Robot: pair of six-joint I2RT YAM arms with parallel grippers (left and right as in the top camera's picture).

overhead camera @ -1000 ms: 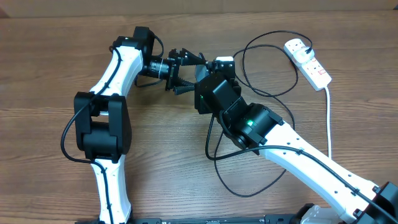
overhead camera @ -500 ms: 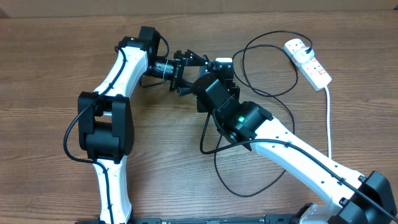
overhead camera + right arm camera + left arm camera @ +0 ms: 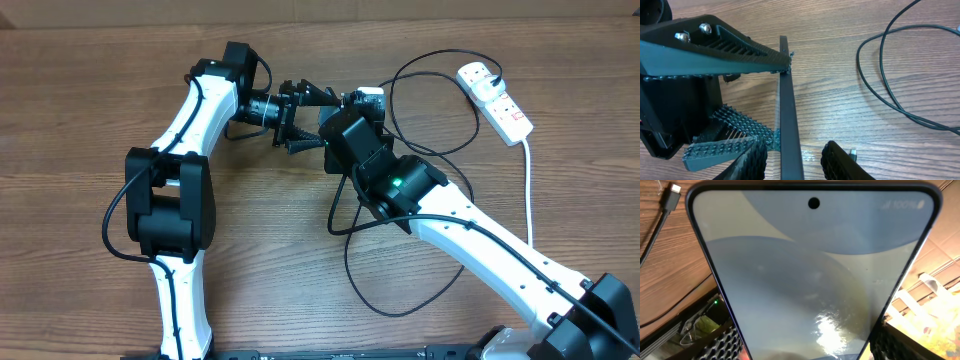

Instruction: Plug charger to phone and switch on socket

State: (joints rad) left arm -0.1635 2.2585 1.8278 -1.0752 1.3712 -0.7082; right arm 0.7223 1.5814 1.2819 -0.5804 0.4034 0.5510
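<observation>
The phone fills the left wrist view, pale screen up, and my left gripper is shut on it, with ribbed fingers against both long sides. In the right wrist view the phone stands edge-on between the pads of my right gripper, which is open, with a small gap on the right side. The charger's connector tip lies on the table just behind the right finger, and its black cable loops across the table. The white socket lies at the far right.
The socket's thick white cord runs down the right side. Loops of black cable lie to the right of both grippers. Both arms crowd together at the table's upper middle, over bare wood.
My right gripper has moved in around the phone and its jaws have narrowed. The left arm shifted slightly early on, then held still with the phone.
</observation>
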